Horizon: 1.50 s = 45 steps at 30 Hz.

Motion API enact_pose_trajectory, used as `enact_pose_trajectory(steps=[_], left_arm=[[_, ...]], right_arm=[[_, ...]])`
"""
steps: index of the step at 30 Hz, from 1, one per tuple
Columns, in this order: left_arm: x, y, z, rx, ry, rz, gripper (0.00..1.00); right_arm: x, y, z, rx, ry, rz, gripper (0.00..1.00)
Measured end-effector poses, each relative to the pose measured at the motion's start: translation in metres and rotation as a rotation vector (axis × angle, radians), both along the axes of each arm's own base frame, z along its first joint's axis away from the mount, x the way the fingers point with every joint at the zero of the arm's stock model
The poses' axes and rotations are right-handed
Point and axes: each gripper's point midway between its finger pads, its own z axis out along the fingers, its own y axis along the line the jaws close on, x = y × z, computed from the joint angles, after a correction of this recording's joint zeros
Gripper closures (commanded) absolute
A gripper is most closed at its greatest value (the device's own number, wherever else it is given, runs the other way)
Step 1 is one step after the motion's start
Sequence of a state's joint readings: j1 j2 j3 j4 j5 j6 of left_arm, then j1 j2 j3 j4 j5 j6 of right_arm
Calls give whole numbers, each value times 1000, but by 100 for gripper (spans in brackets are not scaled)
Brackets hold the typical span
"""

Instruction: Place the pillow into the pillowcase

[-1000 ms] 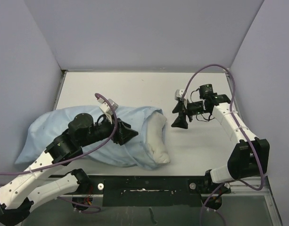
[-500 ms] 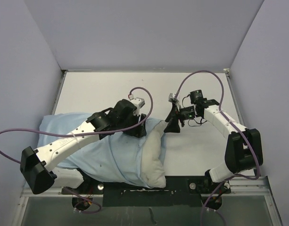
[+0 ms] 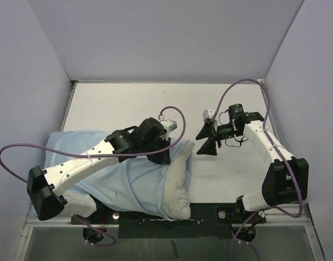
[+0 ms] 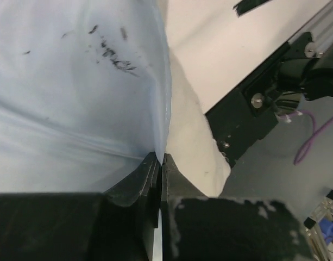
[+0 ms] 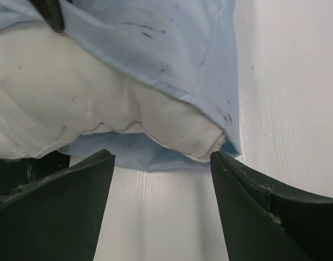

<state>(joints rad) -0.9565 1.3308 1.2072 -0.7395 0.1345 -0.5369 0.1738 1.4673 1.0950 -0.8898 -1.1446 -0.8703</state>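
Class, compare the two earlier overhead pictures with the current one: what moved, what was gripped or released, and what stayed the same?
The left gripper shifted right and closed on the hem of the pillowcase. Pillowcase and pillow slid toward the near edge of the table. The right gripper dipped toward the pillow, then backed off. Unchanged: right gripper open and empty, pillow end poking out.

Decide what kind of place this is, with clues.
Probably a robotics lab test cell: plain walls box in a white table, and two robot arms bolted at its edge handle a pillow and pillowcase.
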Motion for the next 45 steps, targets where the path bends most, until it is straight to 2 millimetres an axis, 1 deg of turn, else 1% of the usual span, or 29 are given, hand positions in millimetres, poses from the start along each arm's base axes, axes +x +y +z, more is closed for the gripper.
enact_pose_trajectory(steps=[2, 3, 4, 5, 6, 8, 10, 12, 14, 16, 17, 19, 20, 21, 22, 24, 26, 27, 28, 30, 32, 34, 35, 36, 37, 39, 41, 43, 45], left_arm=[[-1, -6, 10, -29, 9, -24, 100], [0, -11, 20, -54, 6, -35, 100], [2, -16, 33, -87, -4, -47, 100], [6, -23, 53, -138, -21, -64, 100], [10, -28, 69, -178, -40, -72, 100], [19, -37, 103, -271, -78, -89, 100], [28, -46, 129, -356, -109, -103, 100], [34, -57, 143, -430, -118, -115, 100], [41, -71, 148, -499, -106, -125, 100], [48, -87, 143, -555, -85, -127, 100], [53, -95, 137, -577, -68, -125, 100], [60, -110, 122, -601, -36, -122, 90], [65, -115, 112, -603, -20, -114, 84], [68, -118, 102, -601, -7, -107, 75], [70, -121, 90, -596, 9, -96, 66], [74, -123, 73, -585, 21, -76, 52], [77, -123, 66, -578, 22, -58, 44], [80, -124, 68, -585, 6, -54, 42], [81, -124, 70, -586, -10, -56, 41], [85, -123, 79, -550, -54, -70, 40], [91, -118, 97, -475, -135, -75, 41], [89, -114, 130, -418, -238, -80, 46], [83, -112, 142, -407, -270, -84, 47], [73, -108, 149, -387, -294, -87, 49], [59, -102, 150, -364, -295, -94, 51], [26, -92, 138, -311, -273, -113, 53], [-9, -81, 111, -250, -224, -138, 53], [-39, -73, 73, -188, -163, -154, 51], [-55, -65, 23, -99, -102, -140, 49]], right_arm=[[-11, -3, 15, 36, -93, 68, 49], [-20, 0, 22, 62, -134, 111, 59], [-31, 5, 28, 87, -162, 156, 74], [-42, 12, 32, 113, -173, 197, 82], [-50, 19, 33, 133, -176, 228, 88], [-67, 34, 25, 152, -120, 269, 92], [-75, 47, 6, 148, -29, 273, 92], [-68, 53, -14, 132, 46, 215, 91], [-53, 58, -35, 115, 126, 106, 90], [-34, 64, -41, 141, 187, 3, 89], [-21, 67, -36, 172, 203, -37, 89], [6, 64, -19, 240, 200, -105, 87], [21, 54, -9, 270, 184, -145, 83], [35, 41, -1, 286, 157, -188, 78], [51, 21, 8, 291, 117, -244, 74], [79, -25, 28, 261, -10, -354, 66], [95, -66, 55, 204, -176, -412, 59], [97, -79, 67, 178, -246, -415, 57], [93, -89, 78, 153, -317, -400, 55], [81, -96, 86, 128, -395, -341, 54], [60, -90, 78, 133, -414, -244, 58], [36, -75, 53, 170, -383, -132, 65], [24, -65, 35, 191, -335, -83, 69], [15, -58, 20, 204, -285, -48, 74], [6, -52, 6, 216, -229, -18, 78], [-9, -43, -11, 234, -156, 27, 85], [-18, -37, -15, 245, -131, 61, 87], [-24, -34, -13, 251, -140, 80, 89], [-25, -33, -12, 249, -175, 97, 90]])
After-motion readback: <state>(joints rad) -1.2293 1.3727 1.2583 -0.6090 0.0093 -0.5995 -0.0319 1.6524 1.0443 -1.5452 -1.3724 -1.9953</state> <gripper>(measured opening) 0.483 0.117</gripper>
